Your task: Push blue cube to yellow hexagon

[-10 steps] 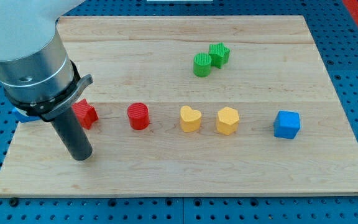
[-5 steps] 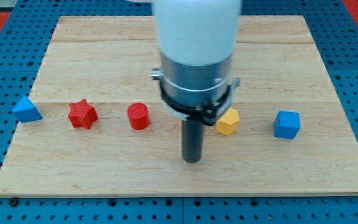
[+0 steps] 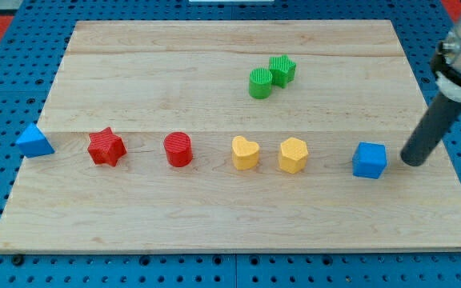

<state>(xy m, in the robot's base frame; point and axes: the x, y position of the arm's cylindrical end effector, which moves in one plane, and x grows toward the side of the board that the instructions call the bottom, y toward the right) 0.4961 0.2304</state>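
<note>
The blue cube point(image 3: 369, 160) sits on the wooden board point(image 3: 214, 216) at the view's right. The yellow hexagon point(image 3: 293, 155) lies to its left, a gap apart. My tip point(image 3: 412, 162) rests on the board just to the right of the blue cube, with a small gap between them. The rod rises from it toward the view's upper right corner.
A yellow heart point(image 3: 245, 152), a red cylinder point(image 3: 178, 149) and a red star point(image 3: 106, 147) stand in a row left of the hexagon. A blue triangle point(image 3: 34, 142) sits at the board's left edge. A green cylinder point(image 3: 260, 83) and green star point(image 3: 282, 70) touch near the top.
My tip has swept from the board's left side, past the middle, to the right of the blue cube. No block has moved.
</note>
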